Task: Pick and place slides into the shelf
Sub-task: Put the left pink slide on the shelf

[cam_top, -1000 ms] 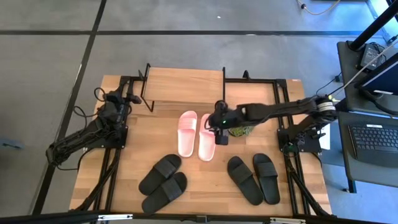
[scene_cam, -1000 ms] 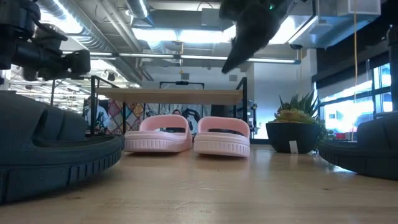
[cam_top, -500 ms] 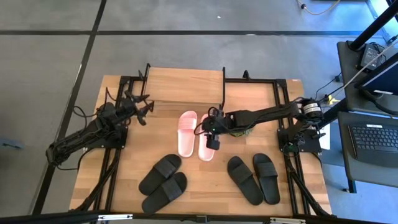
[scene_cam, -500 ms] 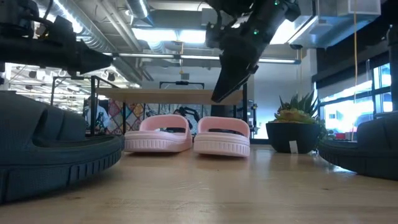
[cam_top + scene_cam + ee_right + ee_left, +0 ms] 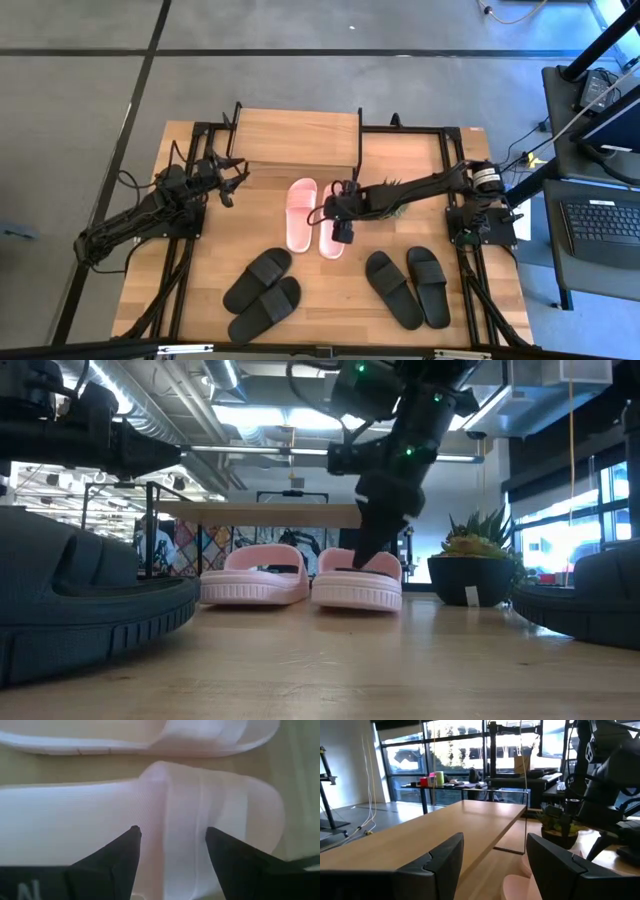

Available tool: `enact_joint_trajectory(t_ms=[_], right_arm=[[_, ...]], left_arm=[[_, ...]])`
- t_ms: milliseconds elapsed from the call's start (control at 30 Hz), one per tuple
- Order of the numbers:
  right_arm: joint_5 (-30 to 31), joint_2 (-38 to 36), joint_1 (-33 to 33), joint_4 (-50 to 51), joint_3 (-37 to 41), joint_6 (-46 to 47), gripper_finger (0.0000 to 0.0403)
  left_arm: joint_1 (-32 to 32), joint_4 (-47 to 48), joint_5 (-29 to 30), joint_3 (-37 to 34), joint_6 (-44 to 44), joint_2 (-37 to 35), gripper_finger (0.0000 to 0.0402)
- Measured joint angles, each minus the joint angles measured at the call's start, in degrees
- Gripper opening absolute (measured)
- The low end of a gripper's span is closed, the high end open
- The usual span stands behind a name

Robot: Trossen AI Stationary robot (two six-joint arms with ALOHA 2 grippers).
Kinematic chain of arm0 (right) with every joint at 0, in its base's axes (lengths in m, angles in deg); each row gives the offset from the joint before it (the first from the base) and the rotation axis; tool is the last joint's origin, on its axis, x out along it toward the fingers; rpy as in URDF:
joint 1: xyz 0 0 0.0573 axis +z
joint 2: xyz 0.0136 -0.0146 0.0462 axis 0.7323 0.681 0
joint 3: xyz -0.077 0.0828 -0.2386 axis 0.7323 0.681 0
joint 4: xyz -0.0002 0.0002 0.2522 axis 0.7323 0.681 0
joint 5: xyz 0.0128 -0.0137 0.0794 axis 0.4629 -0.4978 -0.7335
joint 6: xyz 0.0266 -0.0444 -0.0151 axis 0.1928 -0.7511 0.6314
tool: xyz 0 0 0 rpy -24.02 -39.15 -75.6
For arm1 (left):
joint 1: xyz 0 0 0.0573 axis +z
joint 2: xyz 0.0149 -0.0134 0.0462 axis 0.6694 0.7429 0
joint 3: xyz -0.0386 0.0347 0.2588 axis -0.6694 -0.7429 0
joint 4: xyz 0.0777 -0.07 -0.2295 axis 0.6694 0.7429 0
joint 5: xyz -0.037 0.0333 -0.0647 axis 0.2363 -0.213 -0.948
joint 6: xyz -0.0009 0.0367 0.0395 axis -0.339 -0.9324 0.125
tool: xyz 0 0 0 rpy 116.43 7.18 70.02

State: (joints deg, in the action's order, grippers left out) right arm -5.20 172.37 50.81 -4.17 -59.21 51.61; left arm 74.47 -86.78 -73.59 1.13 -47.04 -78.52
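Your right gripper (image 5: pixel 341 233) is down over the pale pink pair (image 5: pixel 316 216), which lies side by side in the middle of the table (image 5: pixel 320 300), just in front of the shelf (image 5: pixel 297 136). Its fingers are spread apart, and in the right wrist view you see the two dark fingertips (image 5: pixel 131 842) poised over the wide strap of the right-hand pink slide (image 5: pixel 165 820), with the other pink slide (image 5: pixel 150 735) lying alongside it (whether the tips already touch the strap you cannot tell from here). In the low view the arm drops from above onto that same slide, its dark gripper body in front of the strap. Your left gripper (image 5: pixel 231 181) hangs above the table's left side, near the shelf's left front corner and apart from every slide; its fingers (image 5: pixel 440 865) stand partly open with nothing between them, and its wrist camera looks along the light plank top of the shelf. One black pair (image 5: pixel 262 293) lies at the front left of the table, angled, and the other black pair (image 5: pixel 407 285) sits at the front right. A small potted plant (image 5: pixel 478 565) stands just to the right of the pink pair, partly covered by your right arm in the overhead view. The shelf top is bare wood on its thin black frame.
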Motion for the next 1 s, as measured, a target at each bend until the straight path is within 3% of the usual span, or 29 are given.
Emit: enact_joint_trajectory(t_ms=[167, 333, 600, 833, 1000], right_arm=[[8.42, 0.91, 1.44, -0.34, 0.01, 0.17, 0.0222], [15.67, 0.97, 2.22, -0.20, 0.01, 0.30, 0.0173], [15.81, 0.96, 2.15, -0.31, -0.02, 1.51, 0.0019], [14.98, 0.95, 2.11, -0.33, -0.08, 4.40, 0.0010], [11.06, 0.95, 2.12, 0.02, -2.76, 4.15, 0.0008]], left_arm=[[0.00, 0.04, 0.00, 0.00, 0.00, 0.00, 0.0208], [0.00, 0.05, 0.00, 0.00, -0.02, 0.00, 0.0208], [0.00, 0.05, 0.02, 0.00, 0.04, 0.00, 0.0208], [0.00, 0.06, 0.01, 0.00, 0.04, 0.00, 0.0208], [0.00, 0.05, 0.02, 0.00, 0.04, 0.00, 0.0208]])
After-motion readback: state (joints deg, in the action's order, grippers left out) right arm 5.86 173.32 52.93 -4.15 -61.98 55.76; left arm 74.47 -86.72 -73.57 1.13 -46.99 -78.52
